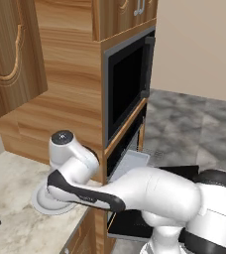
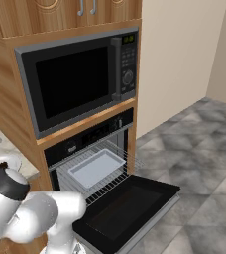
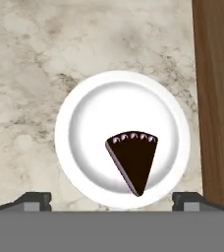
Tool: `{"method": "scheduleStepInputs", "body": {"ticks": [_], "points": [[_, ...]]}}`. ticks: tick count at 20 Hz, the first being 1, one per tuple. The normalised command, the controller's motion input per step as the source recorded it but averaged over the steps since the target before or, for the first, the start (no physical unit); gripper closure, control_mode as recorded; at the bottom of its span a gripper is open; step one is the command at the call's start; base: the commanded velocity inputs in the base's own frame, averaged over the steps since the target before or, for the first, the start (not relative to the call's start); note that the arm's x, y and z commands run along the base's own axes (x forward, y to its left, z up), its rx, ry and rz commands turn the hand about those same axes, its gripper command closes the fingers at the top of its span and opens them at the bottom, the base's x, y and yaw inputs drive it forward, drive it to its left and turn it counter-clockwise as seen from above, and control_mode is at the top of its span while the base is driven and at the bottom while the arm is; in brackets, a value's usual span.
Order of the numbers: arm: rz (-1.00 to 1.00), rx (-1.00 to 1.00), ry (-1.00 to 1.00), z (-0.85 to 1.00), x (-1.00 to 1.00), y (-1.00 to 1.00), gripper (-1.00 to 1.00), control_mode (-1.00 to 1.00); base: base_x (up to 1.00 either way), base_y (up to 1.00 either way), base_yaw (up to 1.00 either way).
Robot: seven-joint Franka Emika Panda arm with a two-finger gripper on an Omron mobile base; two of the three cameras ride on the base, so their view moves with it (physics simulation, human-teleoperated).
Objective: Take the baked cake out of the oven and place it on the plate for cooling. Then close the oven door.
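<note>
Cake (image 3: 132, 162) lay on the plate (image 3: 79, 123) near the desk's cabinet-side edge, directly beneath my wide, empty claw (image 3: 112, 199); oven door (image 2: 127, 208) hung open, well off beyond that edge.

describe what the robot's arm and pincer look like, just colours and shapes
The arm is glossy white, built of rounded, bulbous links. Its joints are dark: a black band runs along one link, and a grey-black round cap tops the elbow. No cables show, but the black band has small lettering. In the hand view the pincer shows two small dark grey, blocky finger tips.
</note>
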Motion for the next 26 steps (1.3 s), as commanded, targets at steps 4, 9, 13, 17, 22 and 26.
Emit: {"method": "scheduleStepInputs", "body": {"ticks": [4, 9, 13, 17, 22, 26], "points": [[0.00, 0.09, -0.02, 1.00, -0.91, -0.44, -1.00, -1.00, 0.00, 0.00, 0.00], [-0.01, 0.04, 0.01, 1.00, -0.45, -0.53, -1.00, -1.00, 0.00, 0.00, 0.00], [-0.06, 0.00, 0.13, 0.93, -0.04, -0.68, -1.00, -1.00, 0.00, 0.00, 0.00], [-0.13, -0.02, 0.21, 0.78, 0.01, -0.72, -1.00, -1.00, 0.00, 0.00, 0.00], [-0.18, -0.05, 0.19, 0.57, 0.02, -0.81, -1.00, -1.00, 0.00, 0.00, 0.00], [-0.23, -0.07, 0.02, 0.07, 0.00, -1.00, -1.00, -1.00, 0.00, 0.00, 0.00]]}}
